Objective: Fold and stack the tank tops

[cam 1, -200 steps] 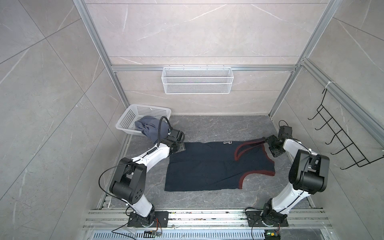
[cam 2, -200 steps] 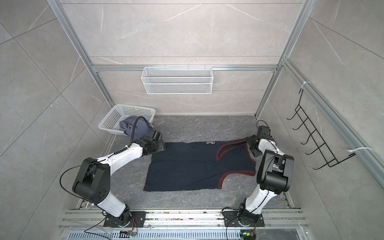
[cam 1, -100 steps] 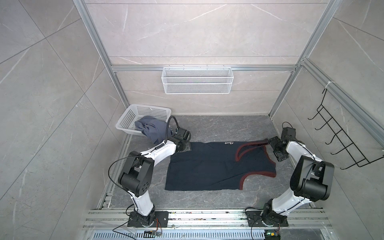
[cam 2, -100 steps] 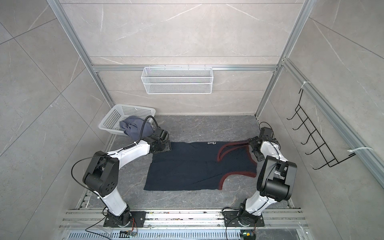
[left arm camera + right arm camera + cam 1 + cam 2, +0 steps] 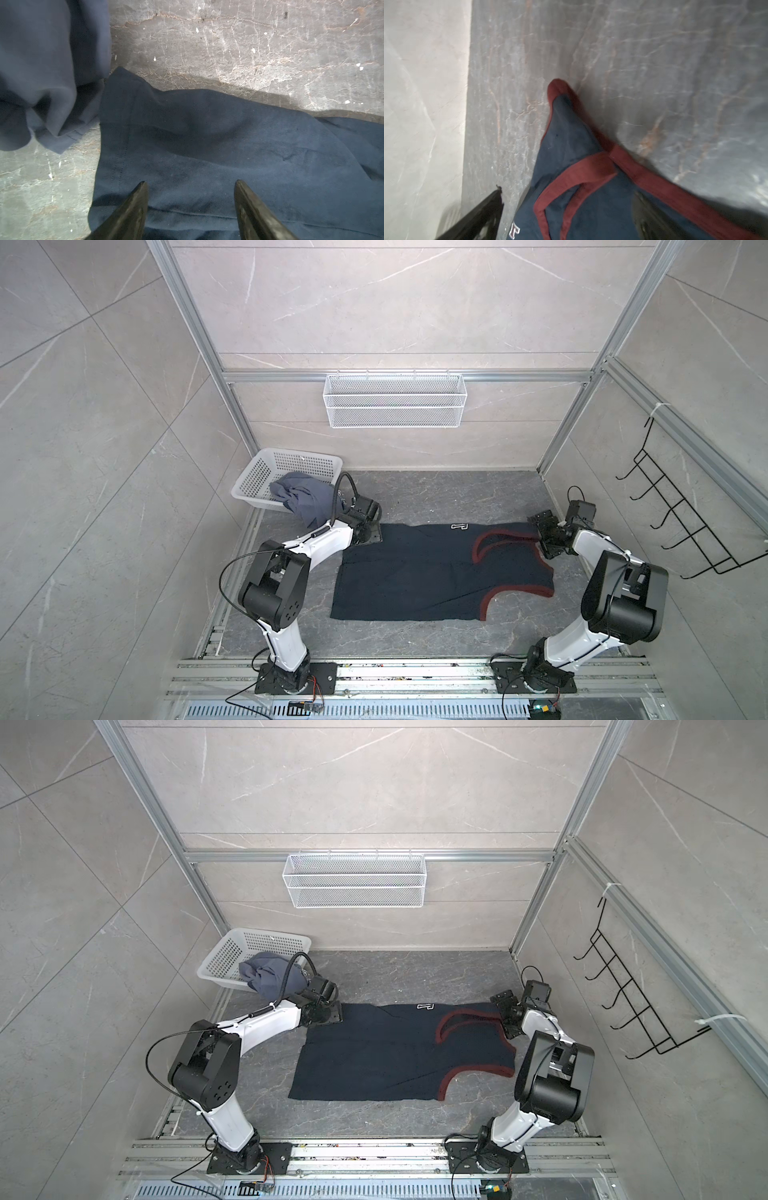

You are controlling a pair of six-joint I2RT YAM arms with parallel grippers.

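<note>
Navy cloth with dark-red trim, the navy tank top [image 5: 436, 572], lay spread flat on the grey marble surface [image 5: 436, 493] at the middle of both top views. Its hem pointed to the left of the frame and its red-edged armholes to the right, and a scrap of white lettering showed at its upper edge. The left claw [image 5: 370, 535] sat low at the top's upper left corner. In the left wrist view its two dark fingers [image 5: 133, 207] stood moderately wide over the navy hem, with nothing pinched between them. The right claw [image 5: 544, 536] sat at the upper right end of the top, its jaws spread wide. In the right wrist view the strap [image 5: 566, 124] lay loose on the surface between the parted fingers, gripped by neither. The blue-grey tank top [image 5: 301, 497] lay crumpled at the upper left of the surface, partly inside the white basket [image 5: 286, 460] and spilling over its near rim. In the left wrist view a fold of it hung just beside the navy corner at the left of the frame; whether the two touched could not be told
</note>
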